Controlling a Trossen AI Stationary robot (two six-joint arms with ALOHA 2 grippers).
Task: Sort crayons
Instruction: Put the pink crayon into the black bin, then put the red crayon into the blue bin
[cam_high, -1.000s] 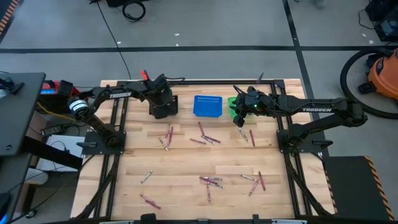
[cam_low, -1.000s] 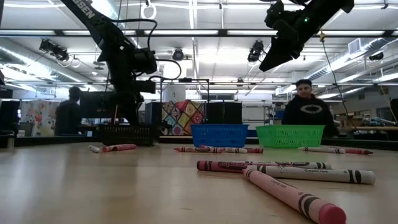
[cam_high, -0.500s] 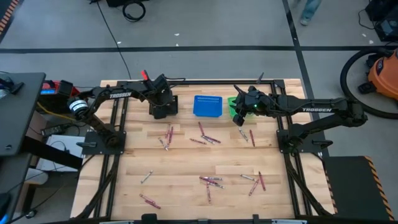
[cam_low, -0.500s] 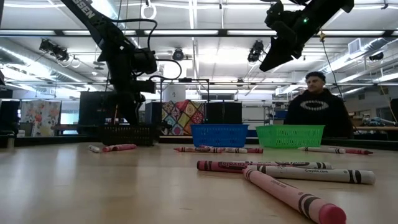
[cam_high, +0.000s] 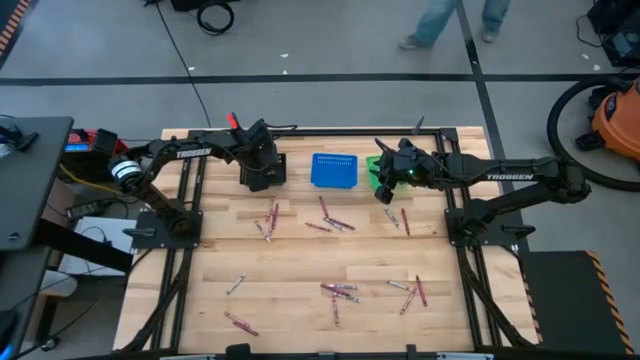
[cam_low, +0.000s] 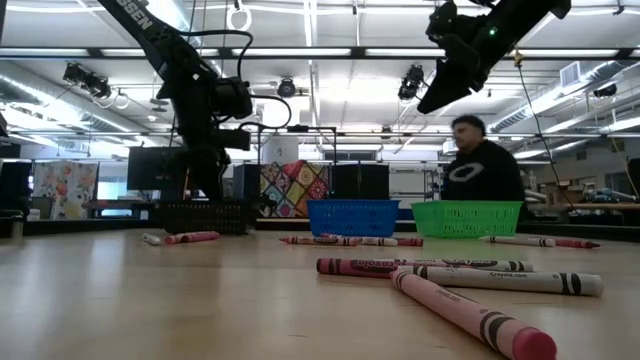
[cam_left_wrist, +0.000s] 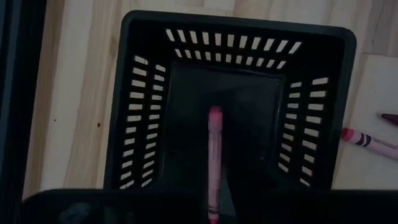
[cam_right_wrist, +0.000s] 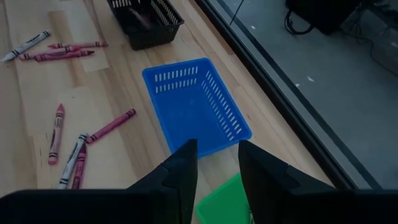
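Note:
My left gripper hangs over the black mesh basket at the table's far left and is opening and has let go of a pink crayon. My right gripper is open and empty. It is held high over the near edges of the blue basket and the green basket, and it also shows in the low view. Many red, pink and pale crayons lie flat on the table, in groups at the middle and toward the near edge. My left gripper has just released the pink crayon from above. The dark body of the gripper hides the fingers. The crayon is loose below the gripper, in the black basket.
The three baskets stand in a row along the far edge. More crayons lie beside the black basket and near the right arm. Bare wood lies between the crayon groups. A person stands beyond the far edge.
Both grippers have stayed in place, and the left one has begun to open. The person beyond the table's far edge has walked across the background.

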